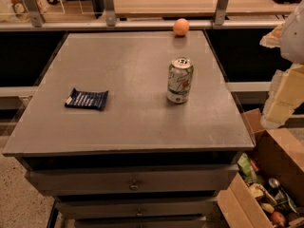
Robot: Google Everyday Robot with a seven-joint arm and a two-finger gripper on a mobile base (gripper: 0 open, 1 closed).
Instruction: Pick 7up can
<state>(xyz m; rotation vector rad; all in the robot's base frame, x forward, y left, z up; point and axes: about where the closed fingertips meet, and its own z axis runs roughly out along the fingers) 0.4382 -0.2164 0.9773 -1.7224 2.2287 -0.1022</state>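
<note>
The 7up can (180, 80) stands upright on the grey table top (128, 122), right of the middle. It is silvery-white and pale green with a green base band and a silver pull-tab top. My gripper (281, 101) shows as pale cream arm parts at the right edge of the camera view. It hangs beyond the table's right edge, well to the right of the can and apart from it. Nothing shows in its hold.
A small orange ball (181, 26) rests at the table's far edge behind the can. A flat dark blue snack packet (87, 99) lies on the left. A cardboard box (266, 184) with several items stands on the floor at lower right. Drawers (134, 185) sit under the top.
</note>
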